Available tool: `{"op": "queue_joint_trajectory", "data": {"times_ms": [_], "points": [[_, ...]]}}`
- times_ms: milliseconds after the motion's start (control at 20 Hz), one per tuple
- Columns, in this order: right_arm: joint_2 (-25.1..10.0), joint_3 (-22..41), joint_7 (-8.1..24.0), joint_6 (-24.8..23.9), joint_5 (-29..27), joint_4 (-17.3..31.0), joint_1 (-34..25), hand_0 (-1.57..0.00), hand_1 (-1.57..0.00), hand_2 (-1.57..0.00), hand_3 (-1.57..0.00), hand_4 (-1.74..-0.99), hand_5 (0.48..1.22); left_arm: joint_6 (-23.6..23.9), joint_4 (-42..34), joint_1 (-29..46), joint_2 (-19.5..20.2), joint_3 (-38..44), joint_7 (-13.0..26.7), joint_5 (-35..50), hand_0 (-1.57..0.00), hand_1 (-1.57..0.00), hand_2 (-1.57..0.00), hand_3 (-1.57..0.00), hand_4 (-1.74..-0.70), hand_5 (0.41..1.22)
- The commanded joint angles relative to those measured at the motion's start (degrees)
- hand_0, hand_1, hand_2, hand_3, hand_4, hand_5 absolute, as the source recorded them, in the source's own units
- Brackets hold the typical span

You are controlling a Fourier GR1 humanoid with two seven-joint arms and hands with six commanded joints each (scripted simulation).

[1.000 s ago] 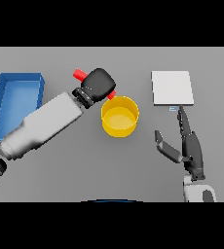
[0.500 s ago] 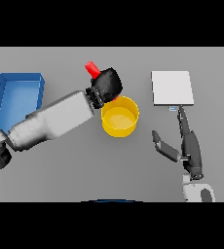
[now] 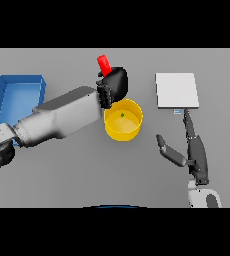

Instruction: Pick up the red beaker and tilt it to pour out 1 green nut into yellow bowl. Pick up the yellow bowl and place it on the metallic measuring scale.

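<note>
Pouring looked to be done or nearly so: a small green nut (image 3: 122,115) lay inside the yellow bowl (image 3: 123,131), near the back of its floor, and no other nut showed in it. The left hand (image 3: 114,86) hung just behind and above the bowl's far rim, its fingers curled round the red beaker (image 3: 103,65), of which only the upper end stuck out past the hand, leaning away toward the far side of the desk (image 3: 77,165). Whether the beaker's mouth was tipped toward the bowl could not be told, since the hand hid it. The bowl itself stood on the desk between the blue tray (image 3: 7,97) on the left and the metallic measuring scale (image 3: 176,90) on the right, apart from both. The right hand (image 3: 192,152) rested low on the right side, near the scale's front edge, fingers straight and thumb spread, holding nothing. By my reading, the first half of the task was as good as finished, and the second half was untouched: the bowl had not yet been lifted, and the scale carried nothing.
</note>
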Motion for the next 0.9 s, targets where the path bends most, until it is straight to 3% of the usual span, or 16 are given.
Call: {"op": "queue_joint_trajectory", "data": {"times_ms": [0, 250, 300, 350, 450, 550, 700, 850], "points": [[0.22, 0.41, -1.13, -0.19, 0.41, -0.24, 0.89, 0.0, 0.0, 0.0, 0.0, -1.209, 0.593, -0.23, -0.34, -0.62, 0.2, -0.61, -0.82, -0.14, -1.57, -1.57, -1.57, -1.57, -1.73, 1.221], [0.85, 0.69, 0.29, -0.84, 1.03, -0.54, -0.01, 0.0, 0.0, 0.0, 0.0, -1.209, 0.592, 0.39, 0.86, -6.84, 2.21, 0.91, -3.38, 1.79, -1.57, -1.57, -1.57, -1.57, -1.73, 1.221], [0.22, 0.11, 0.42, -0.93, 1.04, -0.06, -0.61, 0.0, 0.0, 0.0, 0.0, -1.203, 0.592, 1.02, 1.65, -8.28, 2.81, 1.88, -3.1, 2.38, -1.57, -1.57, -1.57, -1.49, -1.73, 1.221], [0.13, -0.02, 0.06, -1.07, 1.07, 0.33, -0.9, 0.0, 0.0, 0.0, 0.0, -1.201, 0.592, 1.35, 2.58, -9.94, 4.29, 2.82, -3.47, 2.97, -1.57, -1.57, -1.4, -1.51, -1.68, 1.221], [0.36, 0.51, -1.18, -0.57, 0.71, -0.6, -0.24, 0.0, 0.0, 0.0, 0.0, -1.186, 0.596, 2.69, 4.13, -13.01, 5.71, 5.55, -3.82, 5.13, -1.57, -1.57, -1.46, -1.04, -1.7, 1.221], [0.59, 0.26, -0.49, -0.18, -0.21, -0.47, -0.38, 0.0, 0.0, 0.0, 0.0, -1.181, 0.593, 3.46, 7.71, -15.99, 6.76, 8.55, -2.8, 7.47, -1.57, -1.57, -1.5, -1.23, -1.7, 1.221], [0.45, -0.4, -1.02, 1.25, -2.57, 0.19, -1.3, 0.0, 0.0, 0.0, 0.0, -1.193, 0.597, 2.96, 13.84, -18.27, 8.35, 15.34, 0.59, 13.76, -1.57, -1.57, -1.53, -1.4, -1.72, 1.221], [0.75, -0.13, -1.62, 1.42, -2.76, 0.59, -1.05, 0.0, 0.0, 0.0, 0.0, -1.209, 0.593, 5.17, 18.91, -15.8, 11.98, 25.28, 7.33, 23.77, -1.57, -1.57, -1.55, -1.36, -1.73, 1.221]]}}
